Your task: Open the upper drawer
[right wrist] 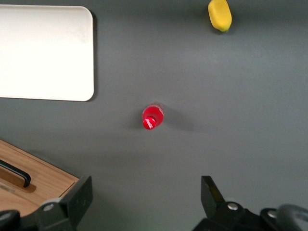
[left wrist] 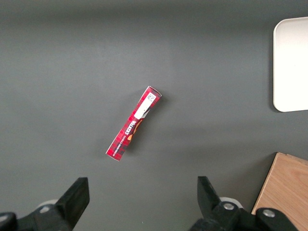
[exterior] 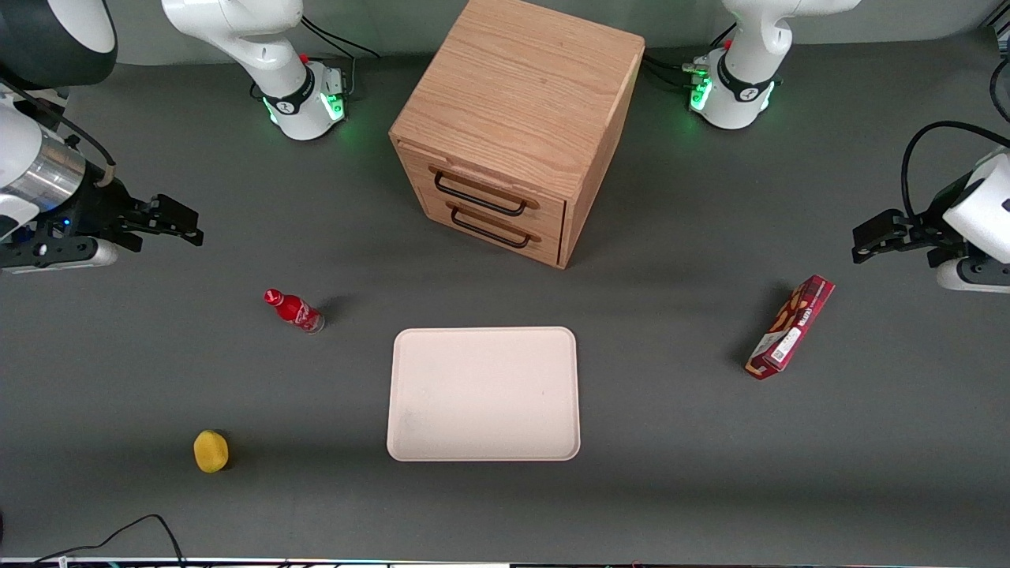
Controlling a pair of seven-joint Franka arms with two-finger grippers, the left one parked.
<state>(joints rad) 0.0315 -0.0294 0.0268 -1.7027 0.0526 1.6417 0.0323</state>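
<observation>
the gripper [exterior: 177,223] hung above the bare table toward the working arm's end, its two fingers [right wrist: 79,197] spread wide apart and holding nothing. it was well apart from the cabinet [exterior: 517,126], with a stretch of grey table [exterior: 710,473] between them.

the upper drawer [exterior: 485,187] was the higher of two light-oak fronts on the cube-shaped wooden cabinet, which stood near the middle of the table, farther from the front camera than the tray. it was a wide, shallow front carrying a thin black bar handle [exterior: 479,197], and it sat closed, flush with the cabinet face. the lower drawer [exterior: 497,229] just beneath it had a matching black handle and was closed too.

the pale rectangular tray [exterior: 484,393] lay flat in front of the drawers, nearer the camera, with nothing on it.

a small red bottle [exterior: 294,311] stood upright on the table between the gripper and the tray, and a yellow lemon-like thing [exterior: 211,450] lay nearer the camera than the bottle. a red snack box [exterior: 791,326] lay toward the parked arm's end of the table.
</observation>
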